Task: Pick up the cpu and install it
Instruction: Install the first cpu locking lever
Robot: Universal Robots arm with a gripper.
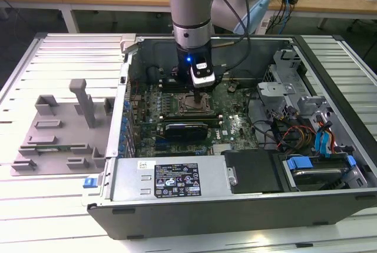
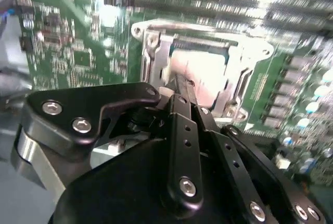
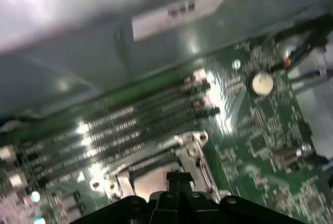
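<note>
The cpu (image 2: 200,70), a pale silvery square, lies flat inside the metal socket frame (image 2: 156,52) on the green motherboard. In the first wrist view the cpu (image 3: 151,179) shows as a light patch in the socket. My gripper (image 2: 179,86) stands just over the cpu's near edge with its black fingers drawn together to a narrow tip. I cannot tell whether the tip touches the chip. In the exterior view the gripper (image 1: 200,93) hangs straight down into the open computer case, over the socket. The first wrist view has the gripper (image 3: 179,178) at the socket too.
The open case (image 1: 235,206) walls in the board on all sides. Memory slots (image 3: 114,125) run beside the socket, and a coin cell (image 3: 261,82) sits further off. Drive bays with blue tabs (image 1: 312,167) and cables are at the exterior view's right. A grey fixture tray (image 1: 59,129) lies outside, left.
</note>
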